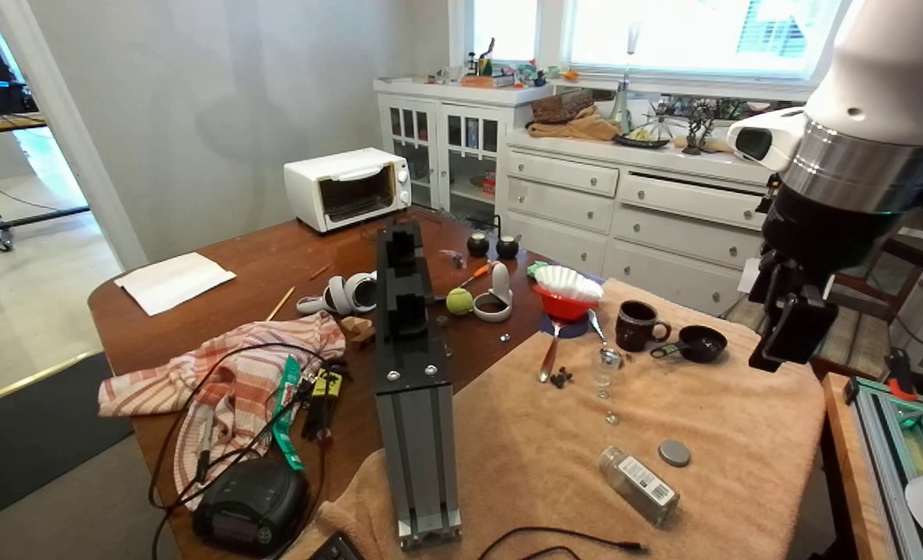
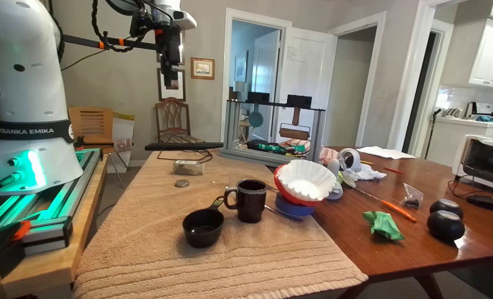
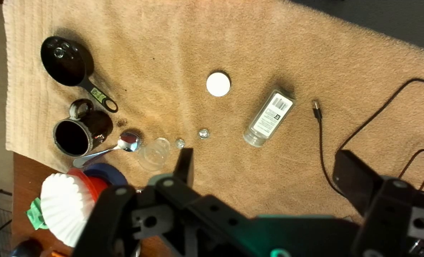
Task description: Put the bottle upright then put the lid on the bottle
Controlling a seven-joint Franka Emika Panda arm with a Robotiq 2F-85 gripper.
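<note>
"How does the bottle (image 3: 272, 113) look?"

"Clear, squarish, white-labelled, lying on its side on a tan towel (image 3: 151, 46). The round, flat lid (image 3: 218, 84) lies near it."

"What else is close?"

"A black cable (image 3: 320, 142) near its base; a dark mug (image 3: 99, 130) well apart. The gripper (image 3: 269, 169) hangs above, spread wide."

We can read one name, FRANKA EMIKA, in white capitals on the black band (image 2: 32, 130) around the white robot arm (image 2: 26, 91), which stands beside an edge of the desk (image 1: 267, 268). On the bottle (image 3: 269, 116), lying toward that edge, we see a white label (image 3: 272, 113) with a barcode (image 3: 280, 103), its wording too small for us. Nor can we read the green tag (image 3: 98, 95) on the handle of the black scoop (image 3: 63, 62), nearer a corner.
</note>
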